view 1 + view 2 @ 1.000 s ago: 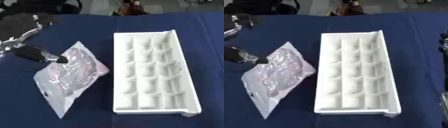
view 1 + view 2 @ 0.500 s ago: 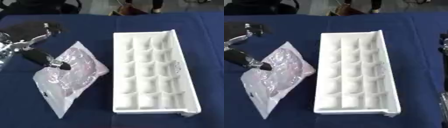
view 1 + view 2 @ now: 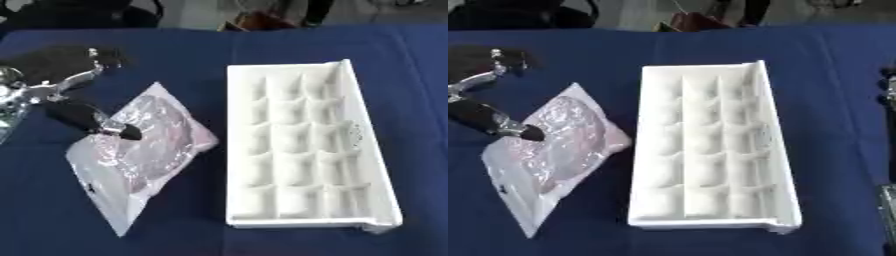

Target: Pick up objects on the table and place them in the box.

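Left of the white box (image 3: 297, 150), the clear plastic bag (image 3: 144, 150) (pinkish inside) lies flat on the blue table (image 3: 201, 50). We judge reaching underway: our left hand (image 3: 83, 112) has straight fingers, one tip hovering above the bag. Next we must close round it.

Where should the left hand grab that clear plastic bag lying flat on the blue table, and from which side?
Best bet: pinch the plastic bag at its upper left edge, coming from the left, where the left hand already hovers above it. It lies flat and limp, so an edge gives something to nip, and the white box crowds its right side.
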### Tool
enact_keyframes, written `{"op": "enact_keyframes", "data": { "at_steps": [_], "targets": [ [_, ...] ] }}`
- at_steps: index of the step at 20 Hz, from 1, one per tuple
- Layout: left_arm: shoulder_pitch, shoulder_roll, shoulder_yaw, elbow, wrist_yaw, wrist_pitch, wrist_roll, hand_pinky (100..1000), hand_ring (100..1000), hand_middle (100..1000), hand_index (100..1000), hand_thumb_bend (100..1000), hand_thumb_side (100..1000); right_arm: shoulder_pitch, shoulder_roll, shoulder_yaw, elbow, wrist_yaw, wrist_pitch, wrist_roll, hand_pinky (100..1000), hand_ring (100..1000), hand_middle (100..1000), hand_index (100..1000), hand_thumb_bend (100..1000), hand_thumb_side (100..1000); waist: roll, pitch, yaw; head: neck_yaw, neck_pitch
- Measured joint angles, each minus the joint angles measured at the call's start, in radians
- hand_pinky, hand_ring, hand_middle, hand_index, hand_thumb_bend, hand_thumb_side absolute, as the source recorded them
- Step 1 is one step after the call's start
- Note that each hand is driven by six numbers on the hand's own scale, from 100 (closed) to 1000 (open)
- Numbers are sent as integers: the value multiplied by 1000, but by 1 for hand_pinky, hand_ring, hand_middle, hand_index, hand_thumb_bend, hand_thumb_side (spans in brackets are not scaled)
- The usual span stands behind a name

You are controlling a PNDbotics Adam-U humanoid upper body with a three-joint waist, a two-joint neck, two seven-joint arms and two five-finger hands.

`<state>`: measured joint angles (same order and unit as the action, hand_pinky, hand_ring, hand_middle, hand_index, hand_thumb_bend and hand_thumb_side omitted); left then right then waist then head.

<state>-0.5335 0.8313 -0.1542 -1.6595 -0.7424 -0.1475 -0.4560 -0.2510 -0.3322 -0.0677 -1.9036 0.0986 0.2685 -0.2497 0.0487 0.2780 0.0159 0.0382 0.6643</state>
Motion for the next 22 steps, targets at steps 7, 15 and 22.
{"op": "enact_keyframes", "data": {
  "at_steps": [7,15,22],
  "targets": [
    [-10,-63,-11,86,-41,-9,14,701,658,873,950,998,861,0,1,0,0,0,0,0,874,879,836,950,100,911,-5,0,-1,0,0],
    [-17,-107,-32,146,-59,-28,18,698,654,872,951,1000,856,0,1,0,0,-3,0,0,874,879,837,950,100,911,-8,1,-1,4,0],
    [-17,-111,-51,165,-59,-46,7,705,657,871,950,1000,860,0,1,0,0,-4,-2,2,874,879,837,950,100,912,-9,1,-1,9,0]
  ]
}}
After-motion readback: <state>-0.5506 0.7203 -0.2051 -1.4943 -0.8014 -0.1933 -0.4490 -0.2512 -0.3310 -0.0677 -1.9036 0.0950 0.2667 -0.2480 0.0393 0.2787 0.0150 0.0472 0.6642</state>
